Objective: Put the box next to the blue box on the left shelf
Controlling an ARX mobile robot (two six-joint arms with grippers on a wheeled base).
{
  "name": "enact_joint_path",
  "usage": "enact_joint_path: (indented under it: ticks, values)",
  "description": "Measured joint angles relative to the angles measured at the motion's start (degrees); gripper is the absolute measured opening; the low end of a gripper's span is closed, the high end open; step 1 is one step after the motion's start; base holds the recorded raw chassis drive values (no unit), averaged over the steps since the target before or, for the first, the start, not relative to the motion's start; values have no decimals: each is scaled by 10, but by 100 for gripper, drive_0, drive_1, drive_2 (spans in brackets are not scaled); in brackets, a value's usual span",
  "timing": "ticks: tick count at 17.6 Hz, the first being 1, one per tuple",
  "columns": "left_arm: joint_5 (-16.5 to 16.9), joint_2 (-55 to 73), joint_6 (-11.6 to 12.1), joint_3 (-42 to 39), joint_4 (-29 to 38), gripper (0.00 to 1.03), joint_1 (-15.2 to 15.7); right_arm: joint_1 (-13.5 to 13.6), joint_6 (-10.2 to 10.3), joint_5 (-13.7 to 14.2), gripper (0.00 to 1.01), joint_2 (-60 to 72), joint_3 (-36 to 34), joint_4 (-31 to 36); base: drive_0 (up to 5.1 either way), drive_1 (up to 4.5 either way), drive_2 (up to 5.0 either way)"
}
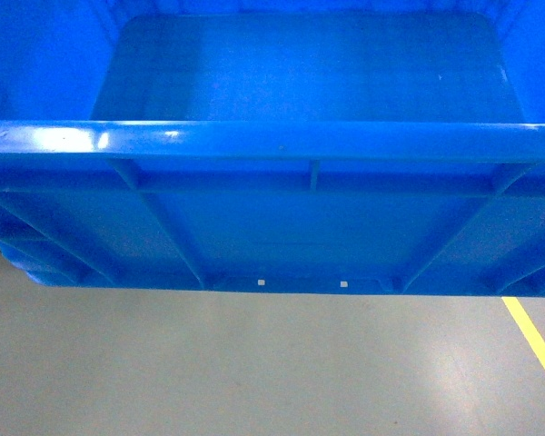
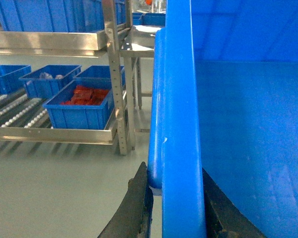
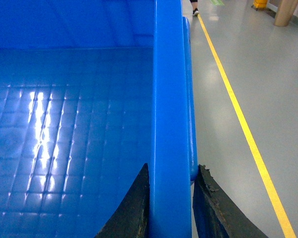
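Head view: the box [image 1: 282,195], bright blue with a glossy rolled rim and ribbed wall, fills the frame above grey floor [image 1: 254,363]; both arms hidden. Left wrist: left gripper [image 2: 175,198] fingers [image 2: 136,208] pinch the rim; the left shelf [image 2: 54,131] with rollers sits well apart. Right wrist: right gripper [image 3: 171,198] fingers [image 3: 134,208] clamp the opposite rim; fingertips cut off.

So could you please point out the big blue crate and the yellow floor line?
Large bright-blue plastic crate [image 1: 272,141]: head view, near rim.
Yellow floor line [image 3: 243,129]: right wrist view, mid-stripe.
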Motion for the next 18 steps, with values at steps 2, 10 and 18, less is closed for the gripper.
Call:
enact_joint_path:
  ticks: [2, 10, 18]
  values:
    - [0, 0, 0, 0, 1, 15, 0, 0, 0, 0, 18, 0, 0, -1, -10, 392, -411]
    - [0, 0, 0, 0, 0, 15, 0, 0, 0, 0, 18, 0, 0, -3, -8, 393, -410]
    - [0, 0, 0, 0, 1, 15, 0, 0, 0, 0, 18, 0, -1, -1, -8, 394, -409]
